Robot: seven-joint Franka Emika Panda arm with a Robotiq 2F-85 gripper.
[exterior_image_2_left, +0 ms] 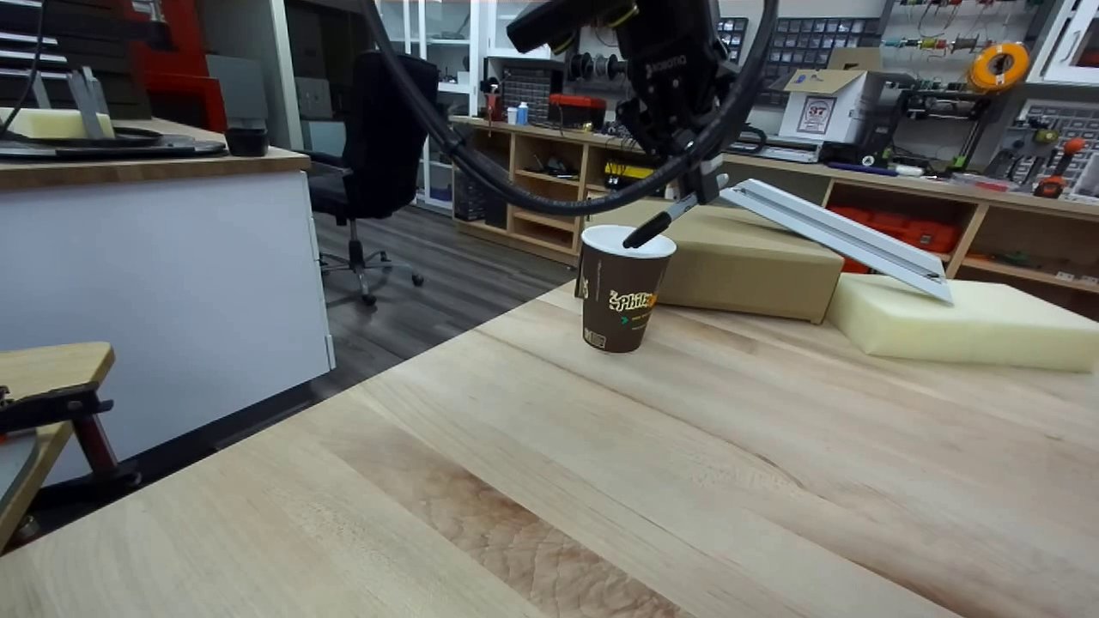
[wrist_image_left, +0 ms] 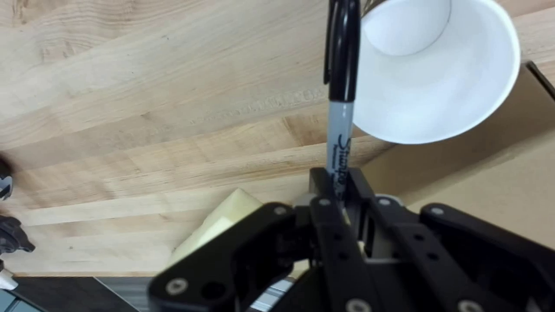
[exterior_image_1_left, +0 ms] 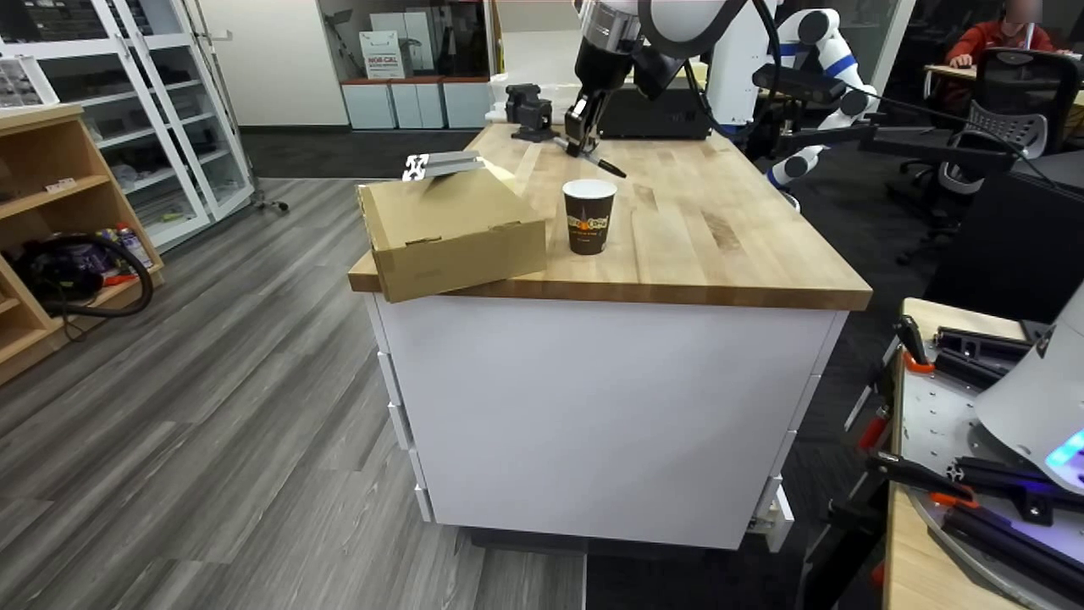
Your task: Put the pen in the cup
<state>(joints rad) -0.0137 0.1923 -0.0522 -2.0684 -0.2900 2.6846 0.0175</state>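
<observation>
Grey at the barrel and black at the cap, the pen [wrist_image_left: 341, 108] is held by the end effector [wrist_image_left: 339, 186], which is narrowed tight around it. In the wrist view the cap points to 12 o'clock and runs along the 9 o'clock side of the white mouth of the cup [wrist_image_left: 425, 95]; the lettering on the barrel can be read in this view alone. In an exterior view the cup [exterior_image_2_left: 625, 296] stands upright on the table [exterior_image_2_left: 652, 446], the pen [exterior_image_2_left: 659, 222] slanting toward 8 o'clock with its cap drawn across the mouth. Yet in an exterior view the pen [exterior_image_1_left: 610, 168] slants toward 4 o'clock, and wood shows between cap and rim — the two are apart.

From this same angle the cup [exterior_image_1_left: 589, 224] is near the table's 6 o'clock edge, and the cardboard box [exterior_image_1_left: 457, 254] juts past that edge at 7 o'clock, an overhang seen only there. Planks stretch from the cup toward 3 o'clock as far as the table's long edge — room on that side. Toward 2 o'clock from the cup in an exterior view, the box [exterior_image_2_left: 747, 257] sits just beside it, and a metal rail [exterior_image_2_left: 841, 233] slopes from the box down to a foam block [exterior_image_2_left: 979, 322]. Black cable [exterior_image_2_left: 549, 206] loops in front of the end effector there.
</observation>
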